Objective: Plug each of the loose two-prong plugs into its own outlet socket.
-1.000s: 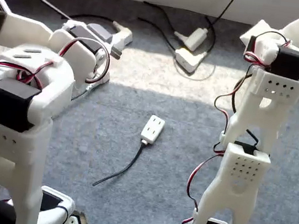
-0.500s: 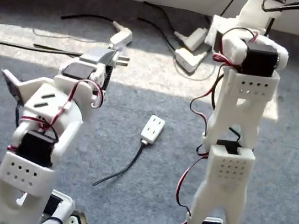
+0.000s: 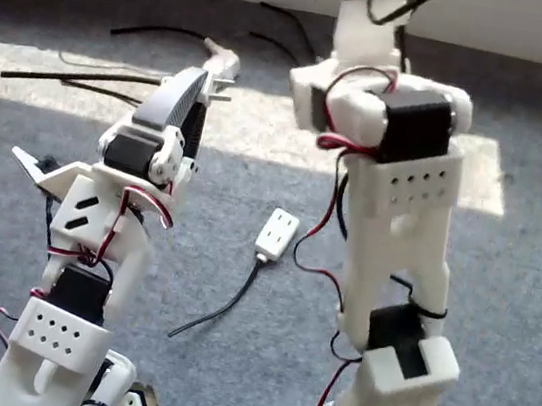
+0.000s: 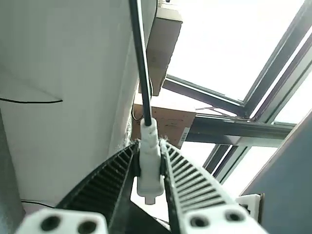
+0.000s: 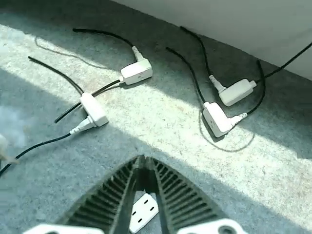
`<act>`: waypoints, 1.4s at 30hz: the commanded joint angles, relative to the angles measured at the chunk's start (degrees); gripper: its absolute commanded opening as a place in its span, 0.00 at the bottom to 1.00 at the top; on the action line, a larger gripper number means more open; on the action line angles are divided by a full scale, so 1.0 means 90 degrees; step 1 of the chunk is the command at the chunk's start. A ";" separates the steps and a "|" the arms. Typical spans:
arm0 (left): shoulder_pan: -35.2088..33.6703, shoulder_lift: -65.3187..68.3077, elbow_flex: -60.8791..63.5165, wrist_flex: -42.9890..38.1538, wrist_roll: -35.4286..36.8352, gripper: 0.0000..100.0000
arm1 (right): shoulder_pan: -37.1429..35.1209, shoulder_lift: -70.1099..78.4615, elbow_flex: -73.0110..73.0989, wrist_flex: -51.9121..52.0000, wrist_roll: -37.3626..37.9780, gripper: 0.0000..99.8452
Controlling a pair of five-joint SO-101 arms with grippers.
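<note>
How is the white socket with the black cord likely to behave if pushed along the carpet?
The socket looks small and flat, so probably light and unlikely to roll. Its thin cord lies curved, so likely floppy, trailing behind. The carpet looks rough, so it may drag rather than slide.

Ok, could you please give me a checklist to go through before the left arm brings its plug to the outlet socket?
1. Plug held: ok. The left gripper is shut on the white plug.
2. Socket reachable: ok. The outlet socket lies bare on the carpet, slots up.
3. Plug over socket: not ok. In the high view the plug is raised and off to one side of it.
4. Way down clear: probably not ok. The right gripper, shut and empty, hangs above the socket.
5. Prongs aligned: cannot tell.
6. Cord slack: cannot tell.
</note>
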 commanded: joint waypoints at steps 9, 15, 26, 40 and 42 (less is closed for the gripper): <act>0.1070 -0.1421 0.0630 -0.0518 -0.0938 0.01 | -0.1070 -0.1626 0.0962 0.0259 0.0264 0.01; 0.1167 -0.1744 0.0757 -0.0518 -0.0957 0.01 | -0.1460 -0.2076 0.1490 0.0259 0.0557 0.01; 0.1216 -0.1802 0.0786 -0.0479 -0.0967 0.01 | -0.1275 -0.2173 0.1685 0.0220 0.0772 0.01; 0.2212 -0.1812 0.0933 -0.0342 -0.1534 0.01 | -0.0454 -0.1763 0.1773 -0.0864 0.0791 0.01; 0.2466 -0.1812 0.0933 -0.0342 -0.1836 0.01 | -0.0454 -0.1568 0.1773 -0.0913 0.0791 0.01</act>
